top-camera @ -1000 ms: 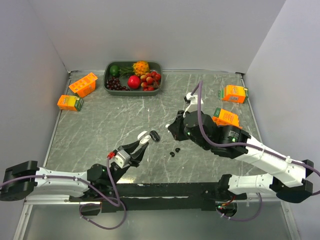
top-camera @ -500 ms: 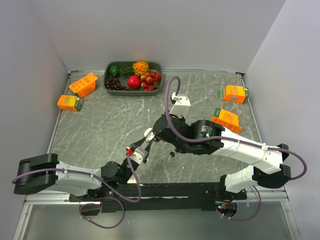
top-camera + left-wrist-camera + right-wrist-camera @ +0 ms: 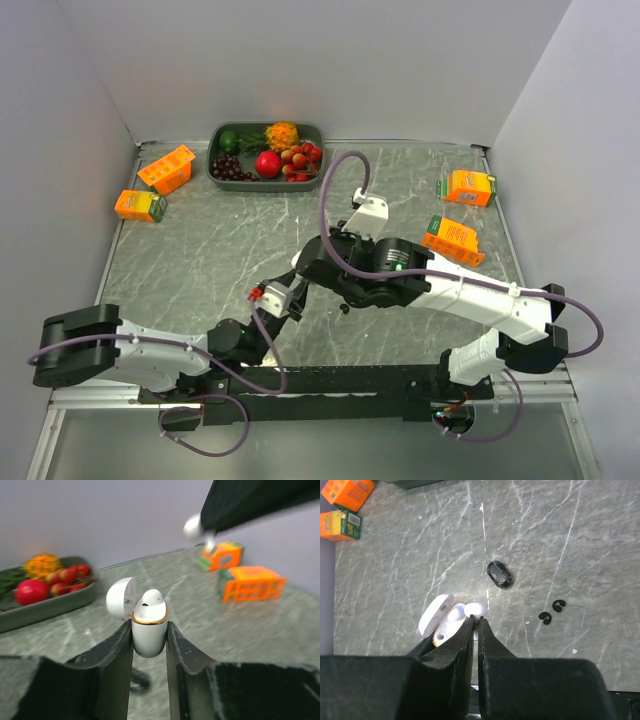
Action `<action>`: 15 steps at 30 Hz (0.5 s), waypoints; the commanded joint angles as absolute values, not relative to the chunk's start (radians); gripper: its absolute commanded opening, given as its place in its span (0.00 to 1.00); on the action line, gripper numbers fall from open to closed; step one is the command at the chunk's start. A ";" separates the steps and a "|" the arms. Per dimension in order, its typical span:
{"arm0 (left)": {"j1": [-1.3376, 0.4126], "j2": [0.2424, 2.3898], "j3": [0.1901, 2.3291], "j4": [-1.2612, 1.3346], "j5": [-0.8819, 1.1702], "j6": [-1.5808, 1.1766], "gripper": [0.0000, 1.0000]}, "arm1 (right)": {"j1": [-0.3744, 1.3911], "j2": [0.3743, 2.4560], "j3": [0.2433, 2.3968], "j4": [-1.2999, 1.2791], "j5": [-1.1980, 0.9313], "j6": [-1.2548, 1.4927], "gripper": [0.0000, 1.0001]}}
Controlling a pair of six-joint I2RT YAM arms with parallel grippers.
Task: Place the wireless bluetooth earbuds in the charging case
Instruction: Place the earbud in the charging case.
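My left gripper [image 3: 149,626] is shut on the white charging case [image 3: 149,632], which has a gold rim. It holds the case upright above the table with its lid [image 3: 121,597] open. One white earbud [image 3: 150,600] sits in the case. My right gripper [image 3: 476,622] is shut on a second white earbud [image 3: 475,610] by its stem, just above and beside the case's opening [image 3: 447,622]. This bud also shows in the left wrist view [image 3: 194,526]. Two tiny black buds [image 3: 545,617] [image 3: 559,605] and a black oval piece [image 3: 500,574] lie on the table.
A green tray of fruit [image 3: 312,178] stands at the back. Two orange cartons [image 3: 166,168] [image 3: 140,205] lie at the far left and two more [image 3: 468,187] [image 3: 452,237] at the right. The right arm [image 3: 400,275] crosses the middle of the table.
The right gripper has turned and holds its white earbud close to the case. The left gripper has moved right and forward, bringing the open case closer to it.
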State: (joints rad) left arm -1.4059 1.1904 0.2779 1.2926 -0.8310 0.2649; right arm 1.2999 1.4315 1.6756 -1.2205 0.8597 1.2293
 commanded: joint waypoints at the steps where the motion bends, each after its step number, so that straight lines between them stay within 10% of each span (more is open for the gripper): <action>1: -1.405 1.100 0.293 1.470 -0.687 0.147 0.01 | 1.304 1.454 1.686 -1.204 0.902 1.269 0.00; 15: -1.388 1.126 0.310 1.358 -0.745 0.037 0.01 | 1.321 1.456 1.655 -1.129 0.962 1.198 0.00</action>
